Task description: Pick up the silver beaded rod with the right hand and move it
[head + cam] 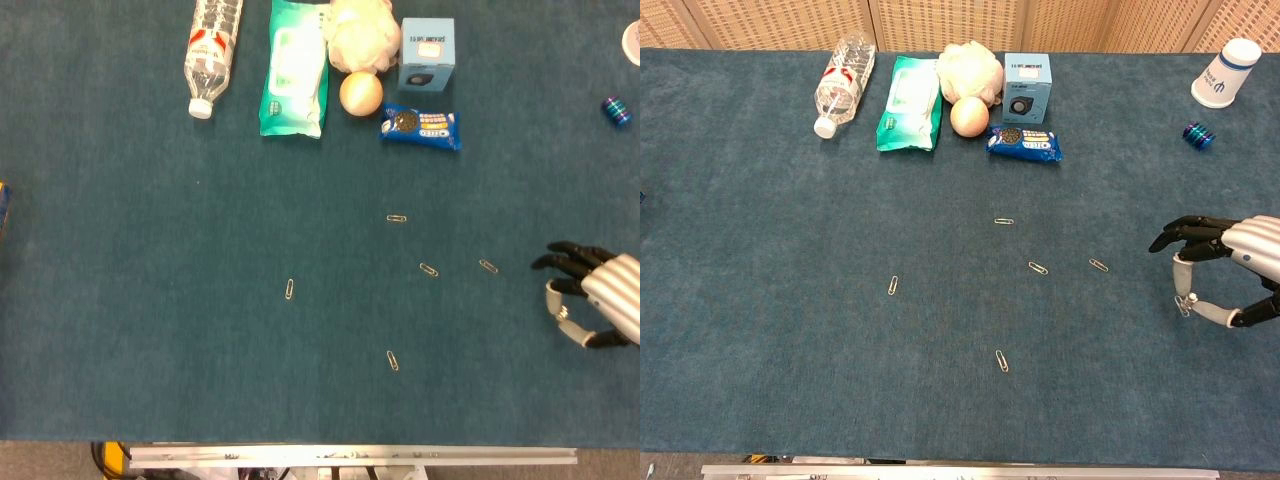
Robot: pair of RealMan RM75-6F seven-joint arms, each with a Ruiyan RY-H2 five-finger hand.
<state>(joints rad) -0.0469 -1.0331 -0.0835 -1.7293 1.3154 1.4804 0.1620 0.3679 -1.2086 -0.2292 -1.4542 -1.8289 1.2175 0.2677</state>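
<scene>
The right hand [598, 297] sits at the far right edge of the blue-green desk [150, 300], low over the cloth, dark fingertips [1168, 240] reaching left. Its fingers are curled toward the thumb and pinch a silver paper clip [1181, 285]. The clip stands roughly upright between them, and its lower end reaches down to the desk surface; whether it actually touches, I cannot tell. In the head view the clip is hard to make out. The left hand appears in neither view.

Five paper clips lie scattered over the middle of the desk; the nearest one [488, 266] lies near the hand but apart from it.

Along the far edge stand a row of things:
- a clear water bottle [212, 50] on its side
- a green wet-wipes pack [295, 70]
- a white bath puff [362, 30]
- a pale round ball [361, 94]
- a light-blue box [427, 55]
- a blue cookie packet [420, 125]

At the far right corner are a paper cup [1226, 72] and a small blue ribbed object [1198, 134].
</scene>
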